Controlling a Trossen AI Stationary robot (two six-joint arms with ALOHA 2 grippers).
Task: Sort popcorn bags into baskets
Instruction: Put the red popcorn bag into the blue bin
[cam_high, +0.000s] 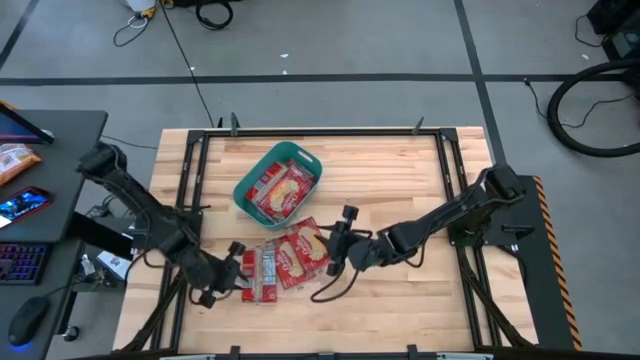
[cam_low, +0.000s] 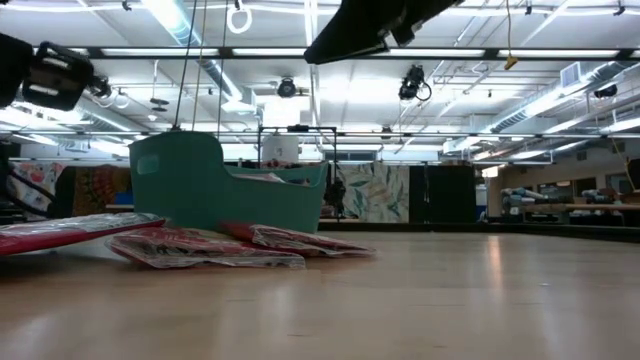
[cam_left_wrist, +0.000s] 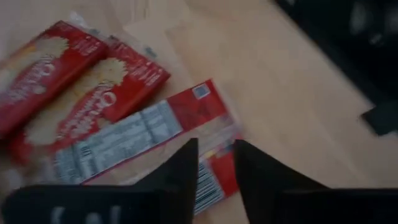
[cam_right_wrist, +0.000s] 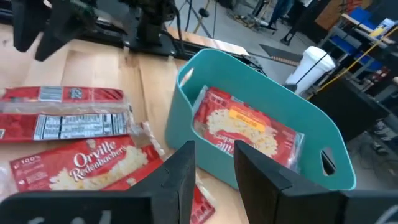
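Note:
The teal basket (cam_high: 245, 190) (cam_right_wrist: 186, 112) (cam_low: 200, 190) stands left of the table's middle and holds several red popcorn bags (cam_high: 283, 188) (cam_right_wrist: 245, 127). More bags lie flat in a loose pile (cam_high: 298, 252) on the wood just near of it, some print side up (cam_right_wrist: 87, 165), some back side up (cam_right_wrist: 68, 124). My left gripper (cam_high: 236, 270) (cam_left_wrist: 216, 163) hovers open with a narrow gap over the pile's left end, above a bag with a barcode (cam_left_wrist: 211, 180). My right gripper (cam_high: 338, 246) (cam_right_wrist: 214, 163) hangs open with a narrow gap at the pile's right edge, pointing at the basket.
A black cable (cam_high: 335, 290) loops in the air near the right gripper. Metal rails (cam_high: 190, 200) run along the table's left and right sides. Bare wood (cam_high: 400, 180) lies right of the basket. A desk with an orange packet (cam_high: 15, 160) stands off the table's left.

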